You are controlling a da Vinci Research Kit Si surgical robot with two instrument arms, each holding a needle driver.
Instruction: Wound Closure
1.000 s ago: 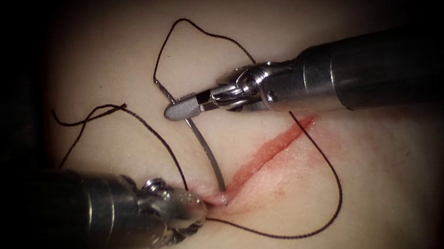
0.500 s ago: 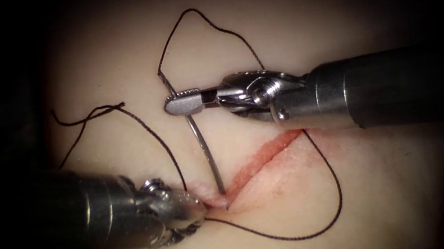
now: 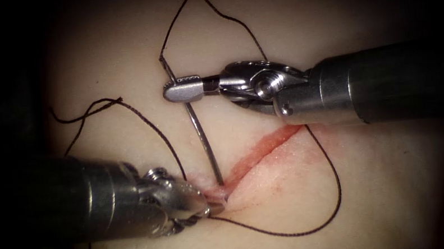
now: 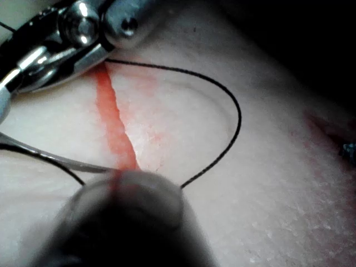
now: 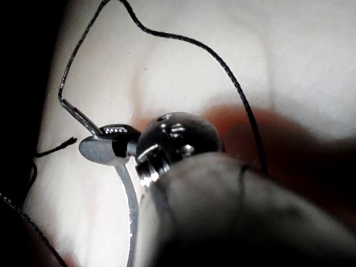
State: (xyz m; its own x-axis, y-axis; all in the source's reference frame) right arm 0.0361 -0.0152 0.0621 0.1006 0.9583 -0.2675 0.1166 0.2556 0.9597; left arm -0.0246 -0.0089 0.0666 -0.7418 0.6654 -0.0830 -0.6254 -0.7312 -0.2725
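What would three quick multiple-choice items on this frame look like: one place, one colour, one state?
1. Where does the right tool hold the needle?
A. near its thread end
B. at the point
C. not at all

2. What colour is the thread?
A. white
B. dark
C. green

3. Where is the needle's point?
A. lying loose on the tissue
B. lifted clear of the tissue
C. in the tissue at the left end of the cut

Answers:
1 A, the jaws close on the needle just below where thread joins it.
2 B, it reads as a dark line on pale tissue.
3 C, the point goes into the tissue beside the left tool.
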